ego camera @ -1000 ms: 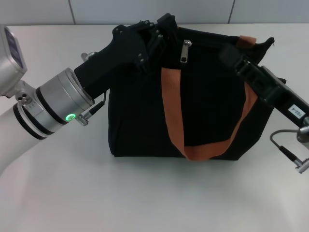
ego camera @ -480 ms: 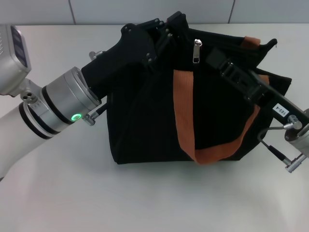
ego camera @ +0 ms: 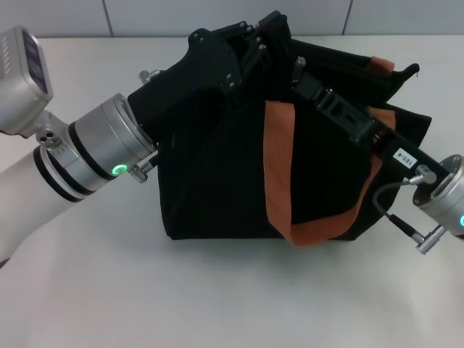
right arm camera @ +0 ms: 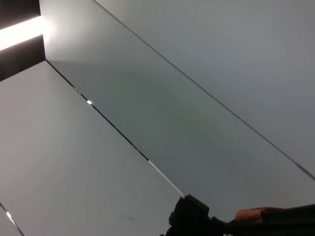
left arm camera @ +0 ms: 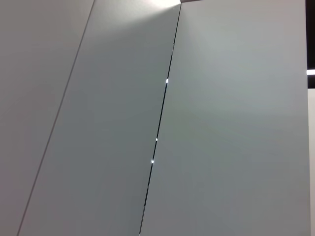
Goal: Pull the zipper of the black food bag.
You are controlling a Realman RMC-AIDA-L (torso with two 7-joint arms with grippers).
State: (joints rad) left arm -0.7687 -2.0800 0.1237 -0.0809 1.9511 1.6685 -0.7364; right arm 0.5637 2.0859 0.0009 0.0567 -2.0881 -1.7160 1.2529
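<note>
While you scan the scene from the head view, you see a pale, matte worktop (ego camera: 217, 304) filling most of the picture, with a wall (ego camera: 217, 16) of light grey panels split by thin dark seams rising at its far edge. Both wrist views show you more of these grey panels and seams, with a bright light strip at one corner of the right wrist view and part of the black bag at its bottom edge.

On the worktop sits the black food bag (ego camera: 217, 181), boxy and upright, near the far edge and roughly in the middle. One orange-brown strap handle (ego camera: 278, 167) hangs in a loop down its front face, and a second bit of orange webbing (ego camera: 382, 64) shows at its top right corner.

Your left arm reaches in from the left, and the left gripper (ego camera: 250, 40) sits at the bag's top left corner; you cannot tell how its fingers stand, since black blends into black there. Your right arm comes in from the right, and the right gripper (ego camera: 304, 78) lies across the bag's top edge, touching the zipper (ego camera: 298, 67), a small silver tab; its fingers cannot be made out either.
</note>
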